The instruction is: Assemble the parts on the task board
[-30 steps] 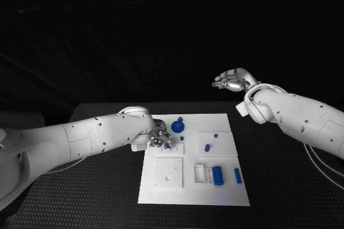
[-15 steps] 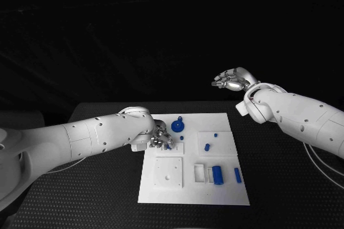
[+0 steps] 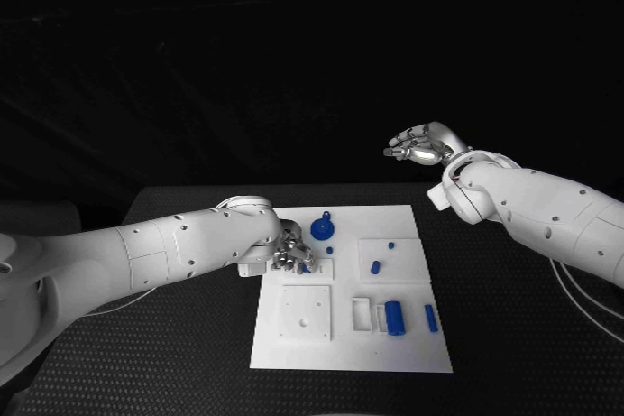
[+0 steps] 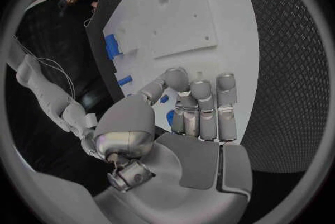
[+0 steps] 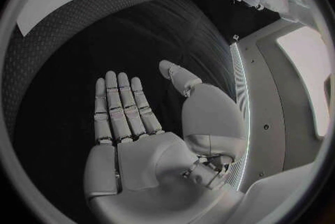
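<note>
While its silver right hand (image 3: 418,148) hangs raised beyond the far edge of the black textured counter (image 3: 520,326), fingers straight, spread from the thumb and holding nothing, the robot's silver left hand (image 3: 289,254) is bent down onto the white rectangular task board (image 3: 351,353) at the board's 10 o'clock corner. The left wrist view shows that hand's fingers (image 4: 201,106) curled close together over a small blue part (image 4: 170,117), thumb alongside; whether the part is actually pinched cannot be told. Just beside the hand, toward 12 o'clock, lies a round blue disc-shaped part (image 3: 321,230) with a small blue peg (image 3: 330,251) below it. Toward 3 o'clock sit two more short blue pegs (image 3: 376,267). Near the board's 5 o'clock corner, a thick blue cylinder (image 3: 394,318) rests beside a slimmer blue pin (image 3: 432,319), close to a white square plate (image 3: 307,313).
</note>
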